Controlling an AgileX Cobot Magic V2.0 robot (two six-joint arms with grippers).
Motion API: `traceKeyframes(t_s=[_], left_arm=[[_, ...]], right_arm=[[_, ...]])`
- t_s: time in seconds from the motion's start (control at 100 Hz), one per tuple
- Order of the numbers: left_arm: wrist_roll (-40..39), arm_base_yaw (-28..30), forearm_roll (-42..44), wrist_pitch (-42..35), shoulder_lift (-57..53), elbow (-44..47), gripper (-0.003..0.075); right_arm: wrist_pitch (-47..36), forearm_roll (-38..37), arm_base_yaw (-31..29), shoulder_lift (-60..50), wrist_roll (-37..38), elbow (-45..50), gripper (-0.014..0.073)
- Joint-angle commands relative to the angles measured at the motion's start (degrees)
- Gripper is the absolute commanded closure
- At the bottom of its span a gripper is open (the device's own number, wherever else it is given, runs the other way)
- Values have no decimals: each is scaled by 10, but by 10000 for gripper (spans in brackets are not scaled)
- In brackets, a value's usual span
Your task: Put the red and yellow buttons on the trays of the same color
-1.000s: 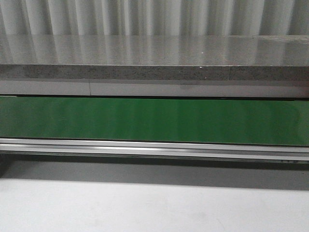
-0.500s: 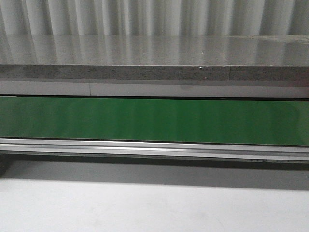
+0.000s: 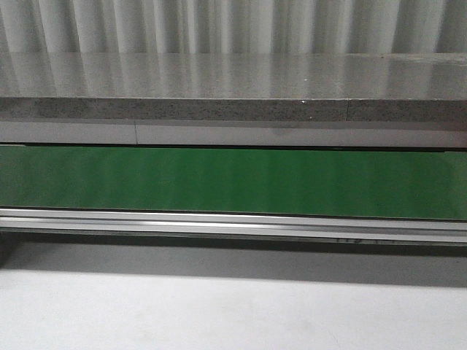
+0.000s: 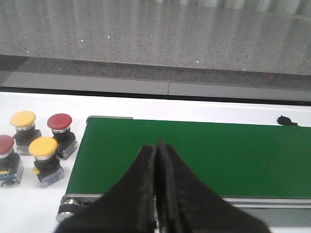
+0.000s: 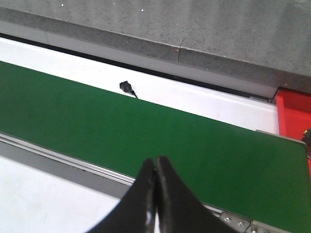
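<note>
four buttons stood in a cluster at the lower left of the left wrist view, just beside the end of the green conveyor belt (image 4: 194, 158): a yellow button (image 4: 23, 119) and a red button (image 4: 60, 122) behind, a second yellow button (image 4: 43, 146) in front, and a second red button (image 4: 5, 143) cut by the left edge. each looked like a rigid plastic switch, light, with a smooth domed cap on a squarer body; the cap would likely slip, so the flat sides of the body seemed the safer hold. the left pincer (image 4: 156, 182) was closed on nothing, low in the frame over the belt. the right pincer (image 5: 155, 187) was likewise closed and empty. a red tray (image 5: 294, 114) showed at the right edge of the right wrist view; no yellow tray was visible. the white bench (image 3: 233, 313) was smooth, with a speckled grey counter (image 3: 233, 80) and corrugated wall (image 3: 233, 25) behind.
</note>
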Motion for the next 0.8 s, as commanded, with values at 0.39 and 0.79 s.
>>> traceKeyframes(t_s=[0.39, 0.79], left_arm=[[-29, 68, 11, 130, 253, -196, 384], [-36, 227, 11, 310, 402, -256, 187]], right_arm=[[-28, 11, 0, 4, -4, -12, 659], [-28, 11, 0, 4, -4, -12, 659]])
